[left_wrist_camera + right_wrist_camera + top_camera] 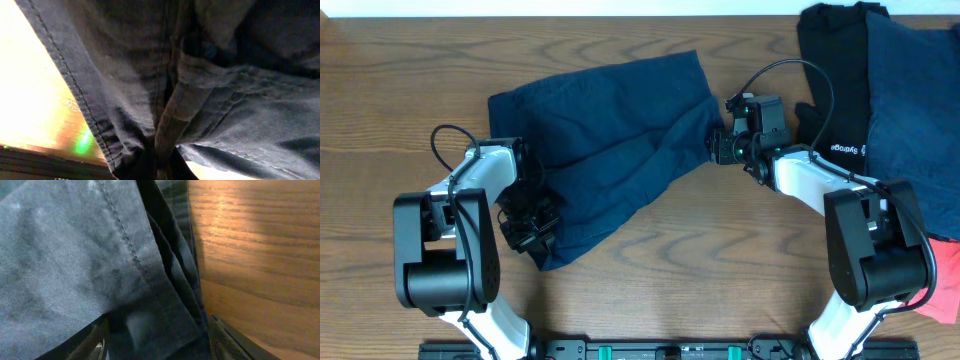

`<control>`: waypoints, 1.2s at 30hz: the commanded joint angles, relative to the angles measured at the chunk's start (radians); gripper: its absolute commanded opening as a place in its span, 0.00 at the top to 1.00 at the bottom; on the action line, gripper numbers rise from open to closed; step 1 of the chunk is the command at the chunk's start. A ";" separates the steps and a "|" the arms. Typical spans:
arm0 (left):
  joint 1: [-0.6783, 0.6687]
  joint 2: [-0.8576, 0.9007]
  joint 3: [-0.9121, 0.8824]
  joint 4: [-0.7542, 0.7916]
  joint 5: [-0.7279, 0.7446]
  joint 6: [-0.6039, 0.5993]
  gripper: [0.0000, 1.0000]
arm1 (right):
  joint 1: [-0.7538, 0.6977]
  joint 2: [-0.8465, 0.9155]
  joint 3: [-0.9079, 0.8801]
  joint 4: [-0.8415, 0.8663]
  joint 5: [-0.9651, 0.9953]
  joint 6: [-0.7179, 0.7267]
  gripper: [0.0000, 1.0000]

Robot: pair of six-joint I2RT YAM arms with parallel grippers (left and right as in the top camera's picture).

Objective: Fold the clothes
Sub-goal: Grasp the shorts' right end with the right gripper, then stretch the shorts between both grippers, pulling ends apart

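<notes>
Overhead view of a wooden worktop [650, 300]. A pair of navy-blue shorts [610, 140] is lying rumpled across the middle, stretching from ten o'clock over to two o'clock, with one corner trailing down toward seven o'clock.

The left claw [527, 228] is sitting at eight o'clock on that trailing corner. It is clenched, and in its wrist view the stitched cloth is gathering into a narrow bunch right at the grip, so it is grasping the shorts.

The right claw [720, 143] is sitting at two o'clock, against the right edge of the shorts. It is released: in its wrist view its fingers [92, 342] are standing apart with the layered, stitched hem [165, 280] lying between them and bare wood showing to the right.

Off at the one to three o'clock side, well apart from the shorts, a black garment [830, 70] is lying beside a navy garment [915, 120]. A coral-red garment [945, 285] is peeking in at four o'clock.
</notes>
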State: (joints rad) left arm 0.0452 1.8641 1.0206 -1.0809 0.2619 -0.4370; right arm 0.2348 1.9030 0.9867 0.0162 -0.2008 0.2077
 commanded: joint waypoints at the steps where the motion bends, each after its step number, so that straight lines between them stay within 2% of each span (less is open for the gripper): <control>1: 0.004 -0.019 0.008 -0.001 -0.013 0.014 0.94 | 0.003 -0.001 0.009 -0.013 -0.006 0.001 0.38; 7: 0.004 -0.019 0.008 0.002 -0.013 0.017 0.94 | 0.004 0.000 0.009 -0.016 -0.032 0.001 0.45; 14: 0.004 -0.019 0.008 0.002 -0.013 0.017 0.94 | 0.004 0.000 0.009 -0.018 -0.035 0.002 0.67; 17: 0.004 -0.019 0.008 0.002 -0.013 0.017 0.94 | 0.004 0.000 0.009 -0.018 -0.035 0.002 0.86; 18: 0.004 -0.019 0.008 0.002 -0.013 0.017 0.94 | 0.004 0.000 0.009 -0.018 -0.034 0.002 0.95; 19: 0.004 -0.019 0.008 0.002 -0.013 0.017 0.94 | 0.004 0.000 0.009 -0.018 -0.032 0.005 0.99; 24: 0.004 -0.019 0.008 0.018 -0.013 0.018 0.94 | -0.003 -0.010 0.011 -0.029 -0.009 0.045 0.99; 28: 0.011 -0.020 0.032 0.005 -0.014 0.061 0.94 | -0.039 -0.109 0.038 -0.144 -0.012 0.096 0.99; 36: 0.065 -0.049 0.151 -0.218 -0.029 0.180 0.94 | -0.145 -0.470 0.098 -0.779 0.003 0.114 0.99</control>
State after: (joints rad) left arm 0.0887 1.8549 1.1294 -1.2587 0.2546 -0.3237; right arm 0.1123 1.5265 1.0649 -0.6720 -0.2100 0.3058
